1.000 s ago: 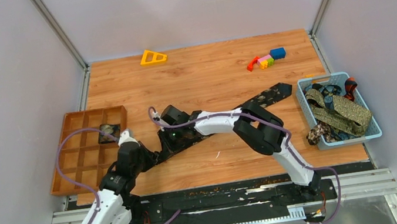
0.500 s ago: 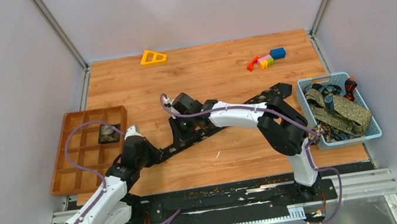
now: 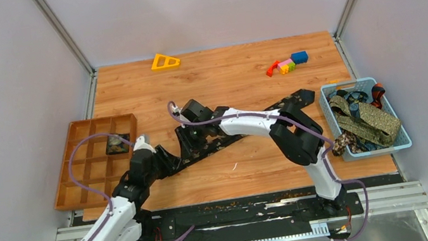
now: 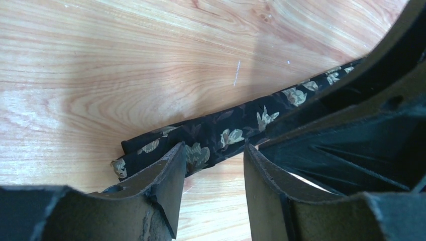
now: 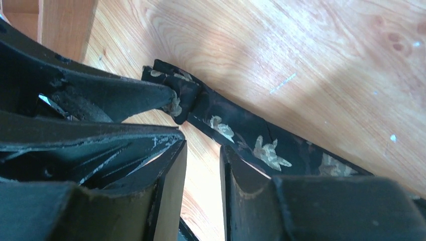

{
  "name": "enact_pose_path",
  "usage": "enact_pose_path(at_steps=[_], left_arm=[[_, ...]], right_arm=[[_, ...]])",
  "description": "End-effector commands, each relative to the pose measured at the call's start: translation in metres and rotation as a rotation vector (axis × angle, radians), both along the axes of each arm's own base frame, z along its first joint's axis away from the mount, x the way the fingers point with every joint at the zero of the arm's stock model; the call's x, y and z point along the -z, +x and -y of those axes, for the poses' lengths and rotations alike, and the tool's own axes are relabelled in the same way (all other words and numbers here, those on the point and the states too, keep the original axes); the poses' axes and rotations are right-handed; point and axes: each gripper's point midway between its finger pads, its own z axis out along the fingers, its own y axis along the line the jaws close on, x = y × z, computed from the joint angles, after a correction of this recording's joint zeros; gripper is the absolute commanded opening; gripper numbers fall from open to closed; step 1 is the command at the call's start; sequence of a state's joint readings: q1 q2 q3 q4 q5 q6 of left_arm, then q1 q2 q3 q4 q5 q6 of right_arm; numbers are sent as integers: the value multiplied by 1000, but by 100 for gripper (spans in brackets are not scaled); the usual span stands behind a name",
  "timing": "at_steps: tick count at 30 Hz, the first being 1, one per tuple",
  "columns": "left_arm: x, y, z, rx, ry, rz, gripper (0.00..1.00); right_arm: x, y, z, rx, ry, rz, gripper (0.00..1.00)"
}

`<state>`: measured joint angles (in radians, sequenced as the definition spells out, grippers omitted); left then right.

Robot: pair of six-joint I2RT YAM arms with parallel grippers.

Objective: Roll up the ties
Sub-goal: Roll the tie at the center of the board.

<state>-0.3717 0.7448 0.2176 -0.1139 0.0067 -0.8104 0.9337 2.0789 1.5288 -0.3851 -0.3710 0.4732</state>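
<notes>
Left pincer (image 4: 210, 173) and right pincer (image 5: 203, 173) stood apart at the folded left end of the black tie (image 4: 228, 134); I judged rolling barely begun, needing a grip on that fold

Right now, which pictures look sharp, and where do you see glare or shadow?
Top external: sharp, evenly lit, faint shadows under the arms. Left wrist: black floral tie crisp, fingers dark, pale glare on the wooden table at left. Right wrist: bright glare up top, shadow alongside the tie.
</notes>
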Motion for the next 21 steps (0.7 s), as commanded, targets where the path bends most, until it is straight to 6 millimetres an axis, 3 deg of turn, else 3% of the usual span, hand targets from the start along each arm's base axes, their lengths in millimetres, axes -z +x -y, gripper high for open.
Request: enact_pose_path(at_steps=[1, 11, 14, 21], left_arm=[[-1, -5, -3, -14, -13, 11, 50], [5, -11, -5, -18, -16, 5, 15], [2, -10, -5, -17, -17, 13, 11], [-1, -9, -4, -17, -22, 19, 13]], right_arm=[[-15, 3, -20, -26, 59, 6, 32], [-11, -3, -37, -58, 76, -26, 36], [-6, -5, -40, -65, 72, -33, 37], [6, -8, -44, -71, 53, -55, 35]])
